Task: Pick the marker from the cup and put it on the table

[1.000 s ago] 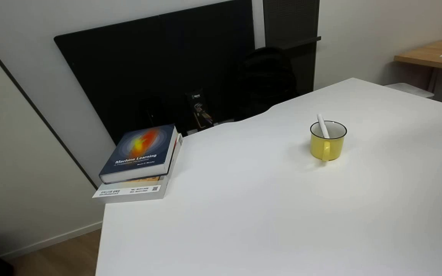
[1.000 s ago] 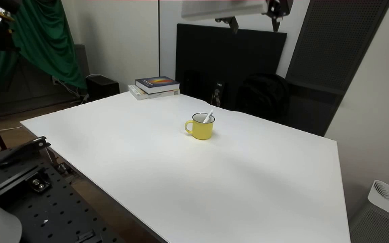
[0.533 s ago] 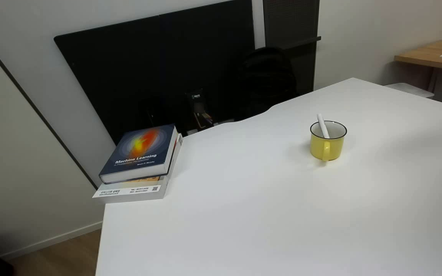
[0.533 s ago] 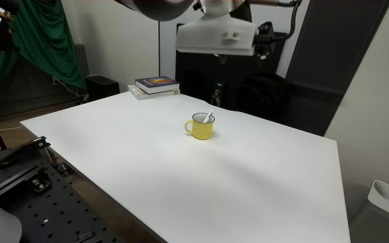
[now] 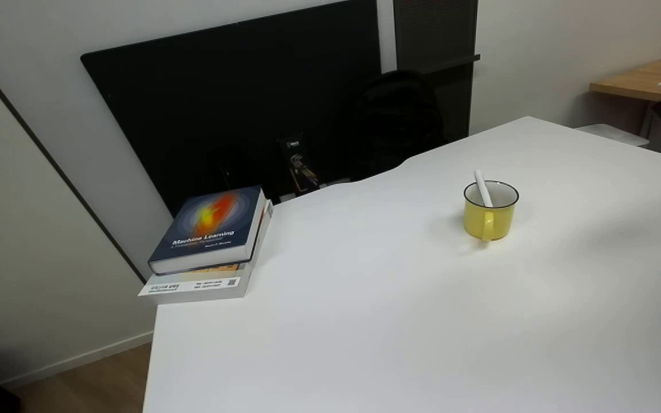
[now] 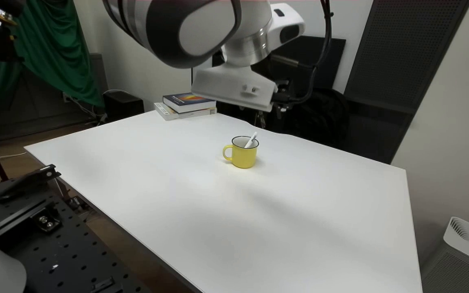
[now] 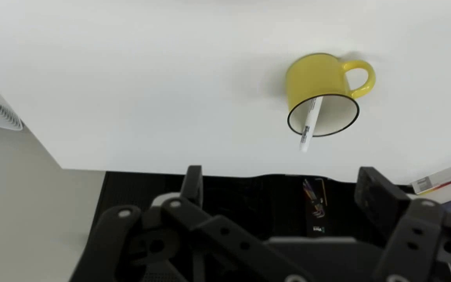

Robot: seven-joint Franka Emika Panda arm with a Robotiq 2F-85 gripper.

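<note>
Inside the yellow mug (image 7: 314, 76) leans the white marker (image 7: 310, 124), one end poking out! The claw (image 7: 281, 180) gapes wide, gripping nothing; its exact height is hard to judge. No pick yet: grasp, lift and laying on the table (image 7: 151, 98) all remain.

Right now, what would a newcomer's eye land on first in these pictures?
Probably the dark-rimmed round yellow cup, upright on the plain white table, with a slim white marker leaning inside. Next, the open black gripper low in the wrist view and, near the table's edge, the thick dark-blue book.
</note>
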